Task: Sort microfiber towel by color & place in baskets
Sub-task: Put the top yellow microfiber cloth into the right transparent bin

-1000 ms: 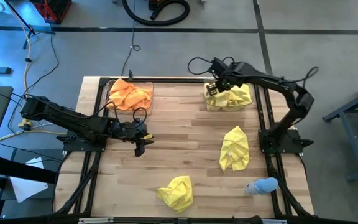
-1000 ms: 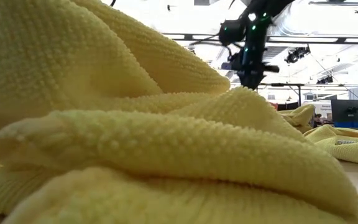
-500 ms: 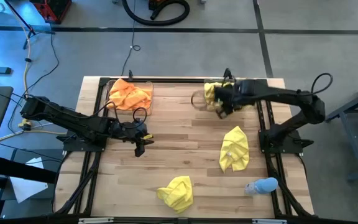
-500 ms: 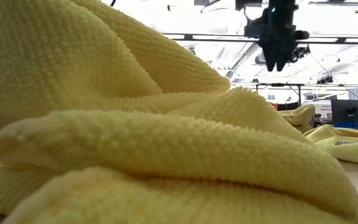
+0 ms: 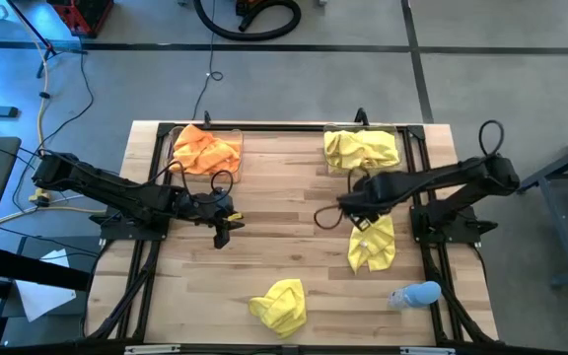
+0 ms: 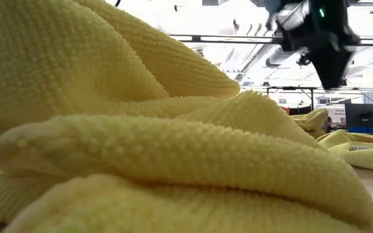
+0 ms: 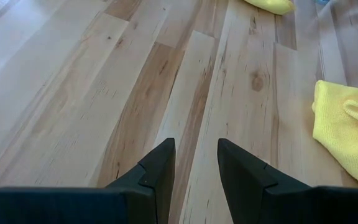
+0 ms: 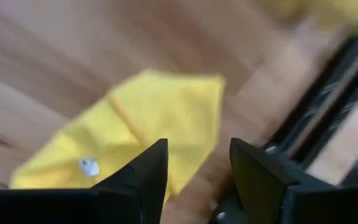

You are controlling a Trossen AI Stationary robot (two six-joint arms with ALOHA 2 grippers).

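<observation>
R gripper unclenched, empty, over crumpled yellow microfibre towel nr bench's right edge. Another yellow towel at near edge. Cloth likely soft, light, floppy: pinch a raised fold. L gripper parted, empty.

A pale wooden plank desk stood on a grey floor, edged by a black metal frame. A small pale blue rounded object lay near the desk's 4 o'clock corner. Beyond the 12 o'clock edge a coil of thick black hose rested on the floor, and a thin black cable trailed from there to the desk's edge.
</observation>
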